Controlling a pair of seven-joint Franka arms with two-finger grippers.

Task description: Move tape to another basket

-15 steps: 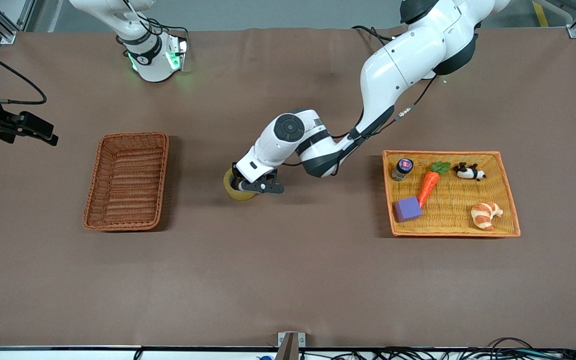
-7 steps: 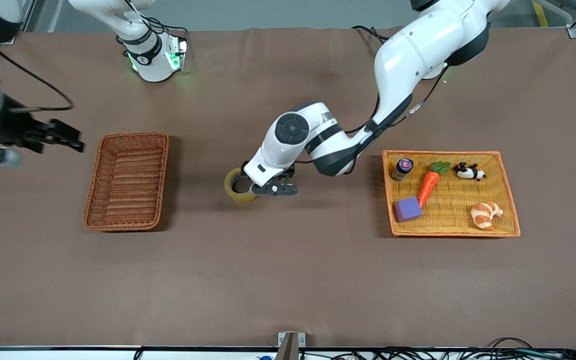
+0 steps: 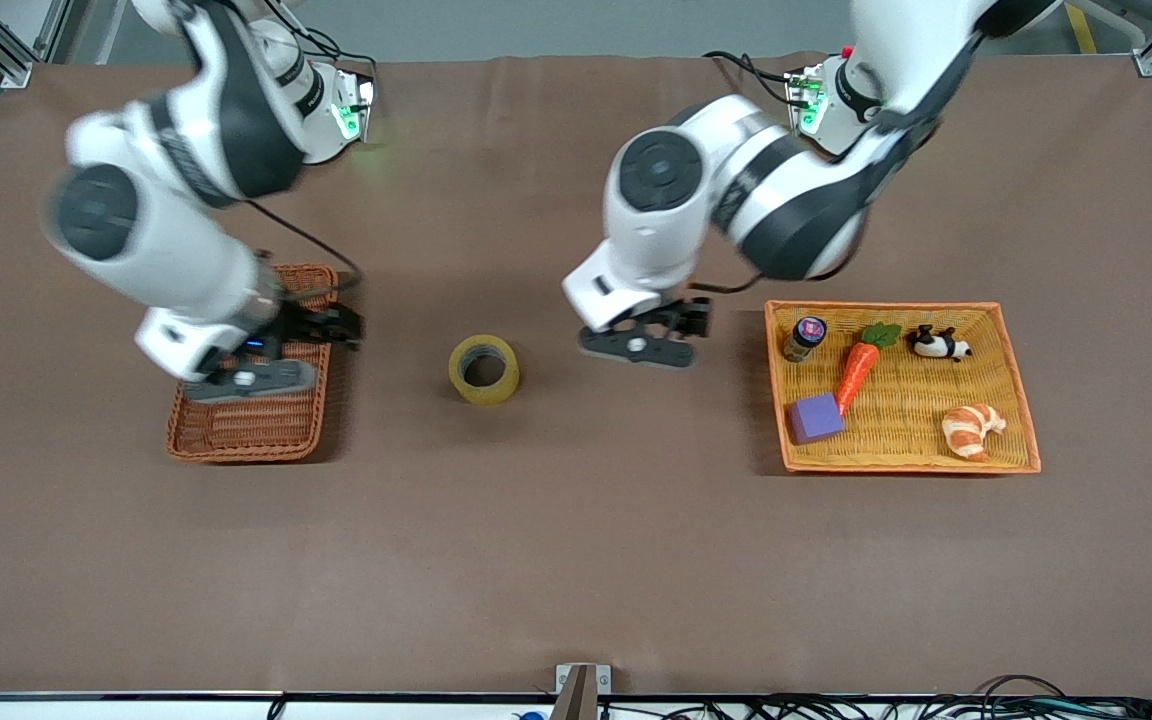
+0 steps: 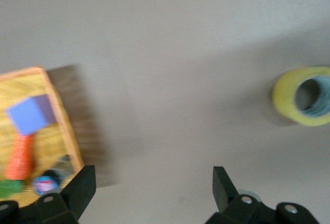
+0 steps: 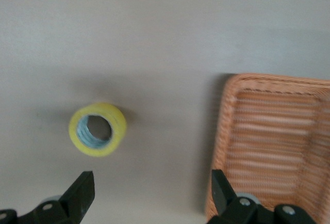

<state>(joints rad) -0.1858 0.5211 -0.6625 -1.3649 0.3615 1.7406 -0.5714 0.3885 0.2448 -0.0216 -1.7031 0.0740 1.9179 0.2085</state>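
Your tape lies flat on the brown table, ring opening upward, grey core visible, touched by neither gripper. It sits between the two woven containers, apart from both. In the left wrist view the tape shows as a yellow ring on bare cloth; in the right wrist view the tape lies beside the basket, with a strip of table between them.

Toward the right arm's end of the table you see the basket, narrow and reddish-brown, with nothing visible inside it. The right gripper hangs over the basket, its fingers spread wide and holding nothing.

The left gripper hovers over bare table between the tape and the orange tray. Its fingers are likewise parted and carry nothing.

The orange tray, toward the left arm's end, holds a purple block, a toy carrot, a small jar, a black-and-white figure and a croissant. The purple block touches the carrot's tip; the jar stands in the tray's corner nearest the left gripper. The croissant lies nearer the front camera than the black-and-white figure.
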